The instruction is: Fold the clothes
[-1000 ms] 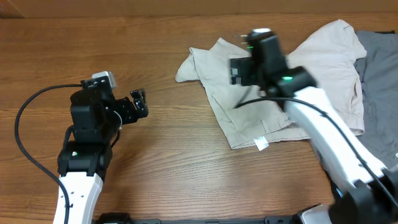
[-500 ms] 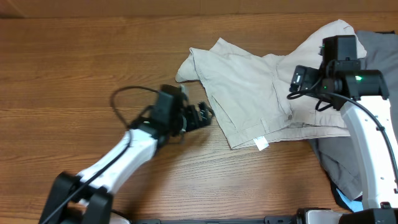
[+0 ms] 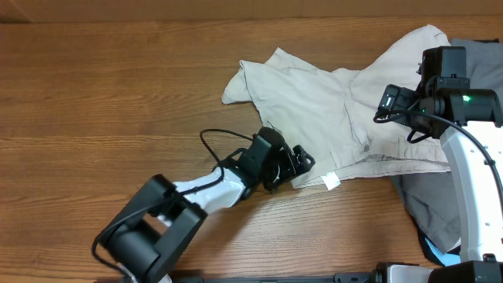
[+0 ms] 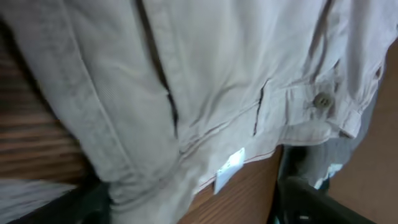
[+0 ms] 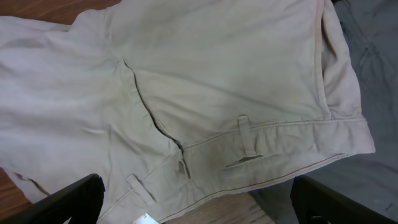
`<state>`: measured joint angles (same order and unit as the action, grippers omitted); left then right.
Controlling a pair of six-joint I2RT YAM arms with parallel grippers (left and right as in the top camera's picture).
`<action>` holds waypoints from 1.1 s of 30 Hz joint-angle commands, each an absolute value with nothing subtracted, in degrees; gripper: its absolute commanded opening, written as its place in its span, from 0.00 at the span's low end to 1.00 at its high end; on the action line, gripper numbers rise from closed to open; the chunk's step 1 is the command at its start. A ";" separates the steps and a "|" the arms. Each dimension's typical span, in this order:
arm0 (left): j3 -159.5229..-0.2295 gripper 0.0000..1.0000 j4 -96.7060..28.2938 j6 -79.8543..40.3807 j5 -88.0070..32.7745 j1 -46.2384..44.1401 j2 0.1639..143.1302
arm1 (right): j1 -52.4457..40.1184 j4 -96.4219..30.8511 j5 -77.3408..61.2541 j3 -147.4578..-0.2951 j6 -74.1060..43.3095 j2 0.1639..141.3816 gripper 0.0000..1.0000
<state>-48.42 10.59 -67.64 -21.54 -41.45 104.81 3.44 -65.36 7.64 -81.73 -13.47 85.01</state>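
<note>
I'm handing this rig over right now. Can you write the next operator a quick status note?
Left gripper: jaws open at the shorts' lower left edge, near the white tag; nothing gripped.
Right gripper: jaws open above the shorts' right part, holding nothing.
Shorts: rumpled on the table, right edge lying on the grey garment.
Done: no fold yet.
Left: flatten, then fold.
</note>
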 commanded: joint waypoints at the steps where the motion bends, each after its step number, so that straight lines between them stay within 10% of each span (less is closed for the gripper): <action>1: -48.16 0.50 13.17 -69.43 -21.61 -42.85 108.31 | 3.68 -65.17 7.27 -82.59 -13.78 83.90 1.00; 3: -48.16 0.15 13.06 -69.12 -23.16 -42.74 108.31 | 3.68 -65.12 7.27 -82.59 -13.78 83.90 1.00; 5: -48.16 0.04 13.04 -66.35 -24.91 -42.26 108.20 | 3.68 -65.08 7.31 -82.59 -13.78 83.90 1.00; 13: -48.16 0.04 -6.96 -44.60 -44.88 -22.87 97.76 | 5.45 -65.08 7.46 -82.59 -13.52 83.90 1.00; 26: -48.18 0.04 -46.46 -16.08 -28.08 30.81 78.32 | 5.19 -62.63 -17.08 -82.56 -1.63 85.08 0.94; 33: -48.18 0.04 -46.52 -15.81 -25.82 30.94 78.32 | -4.71 -58.72 -20.43 -84.77 0.54 91.31 0.91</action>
